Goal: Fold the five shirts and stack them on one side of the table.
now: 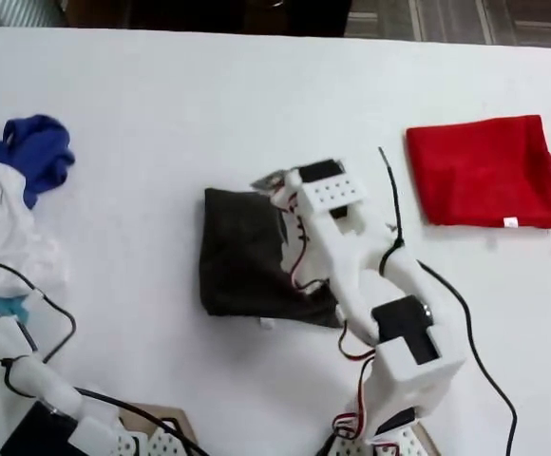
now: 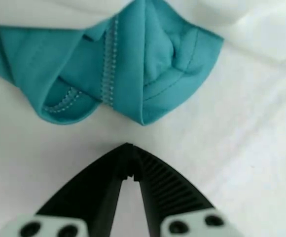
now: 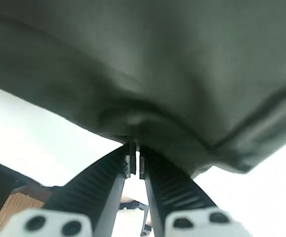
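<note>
A dark shirt (image 1: 242, 256) lies partly folded at the table's middle. My right gripper (image 1: 277, 182) is at its near right corner, shut on the dark shirt's (image 3: 158, 74) edge where my right gripper (image 3: 134, 150) pinches the hem. A folded red shirt (image 1: 484, 171) lies at the right. At the left edge sit a crumpled blue shirt (image 1: 33, 152), a white shirt (image 1: 0, 223) and a patch of teal shirt (image 1: 9, 306). My left gripper (image 2: 128, 150) is shut and empty over white fabric (image 2: 241, 148), just short of the bunched teal shirt (image 2: 133, 64).
The right arm (image 1: 389, 323) stretches from the near edge across the dark shirt's right side, with black cables (image 1: 465, 323) trailing beside it. The left arm's base and wires (image 1: 38, 380) sit at the near left corner. The table's far edge (image 1: 275, 33) runs along the top.
</note>
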Robot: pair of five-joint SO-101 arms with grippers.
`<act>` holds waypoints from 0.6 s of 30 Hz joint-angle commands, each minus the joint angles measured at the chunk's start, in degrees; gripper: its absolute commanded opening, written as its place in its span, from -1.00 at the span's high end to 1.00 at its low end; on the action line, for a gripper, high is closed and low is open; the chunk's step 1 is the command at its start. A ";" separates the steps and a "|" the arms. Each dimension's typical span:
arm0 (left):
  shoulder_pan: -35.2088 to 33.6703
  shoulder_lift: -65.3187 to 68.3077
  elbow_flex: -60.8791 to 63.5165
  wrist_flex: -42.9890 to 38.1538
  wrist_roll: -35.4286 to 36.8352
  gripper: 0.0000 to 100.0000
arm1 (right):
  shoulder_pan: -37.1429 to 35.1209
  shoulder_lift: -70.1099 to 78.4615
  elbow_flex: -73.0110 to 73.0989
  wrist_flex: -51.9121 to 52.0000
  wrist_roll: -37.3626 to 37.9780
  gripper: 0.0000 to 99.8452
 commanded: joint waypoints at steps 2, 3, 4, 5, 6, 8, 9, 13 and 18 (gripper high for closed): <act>-1.41 -0.97 0.04 -1.49 0.35 0.95 | 0.40 -3.38 3.25 -3.03 -0.44 0.96; -1.41 -0.97 0.04 -1.49 0.35 0.95 | 0.40 -3.47 3.25 -3.03 -0.44 0.96; -1.41 -0.97 0.04 -1.49 0.35 0.95 | 0.40 -3.91 3.25 -2.59 -0.44 0.96; -1.41 -0.97 0.04 -1.49 0.35 0.95 | 0.40 -4.88 3.16 -2.24 -0.44 0.96; -1.41 -0.97 0.04 -1.49 0.35 0.95 | 0.40 -6.29 3.16 -1.98 -0.44 0.96; -1.41 -0.97 0.04 -1.49 0.35 0.95 | 0.40 -10.24 3.16 -1.89 -0.44 0.96; -1.41 -0.97 0.04 -1.49 0.35 0.95 | 0.40 -12.62 3.16 -1.89 -0.44 0.96; -1.41 -0.97 0.04 -1.49 0.35 0.95 | 0.13 -21.76 3.69 -4.97 -0.88 0.96; -1.41 -0.97 0.04 -1.49 0.35 0.95 | -0.04 -21.41 8.09 -16.04 -0.44 0.96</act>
